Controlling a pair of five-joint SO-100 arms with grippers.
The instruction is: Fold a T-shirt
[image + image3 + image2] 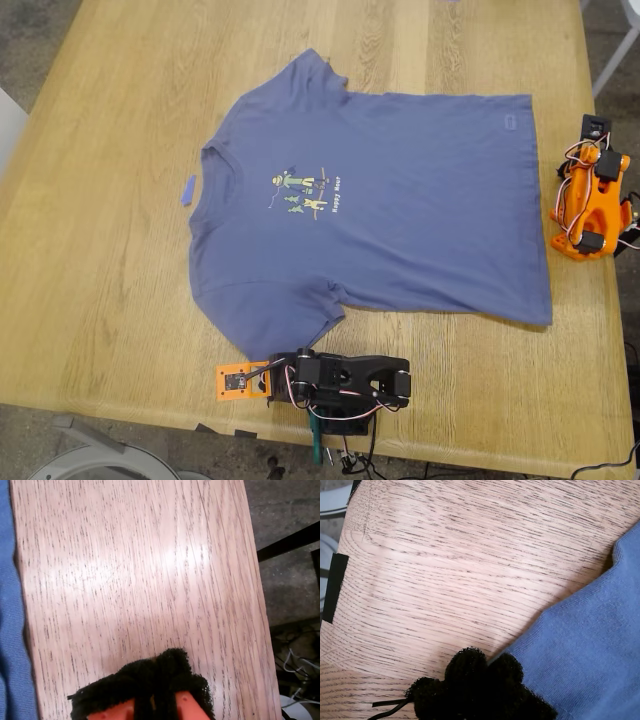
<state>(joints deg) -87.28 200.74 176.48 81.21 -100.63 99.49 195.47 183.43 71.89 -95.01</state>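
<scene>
Exterior view, read left to right, all places taken from the T-shirt.

- Table (90, 280): light wood, grain visible. Shirt lies on it.
- Small purple strip (187, 189): on the bare wood just off the T-shirt's collar, toward the exterior view's left. Apart from the cloth by a narrow gap.
- T-shirt (420, 220): slate blue, spread flat and unfolded, front up. Collar toward the exterior view's left, hem toward its right, one sleeve toward the far table edge, the other toward the near edge. Chest print (305, 190) with white lettering sits just hem-side of the collar.
- Black arm (340, 378): folded low on the table just beyond the near sleeve, at the near table edge. This is my first arm.
- My first gripper (485, 677): black fuzzy pads lie together, nothing between them. They sit on the wood right at the T-shirt's edge (590, 645); whether they touch the cloth I cannot tell.
- Orange arm (590, 200): folded, past the T-shirt's hem, near but clear of the cloth. This is my second arm.
- My second gripper (160, 672): fuzzy pads pressed together, holding nothing, over bare wood. T-shirt hem (10, 630) well to one side of it.
</scene>
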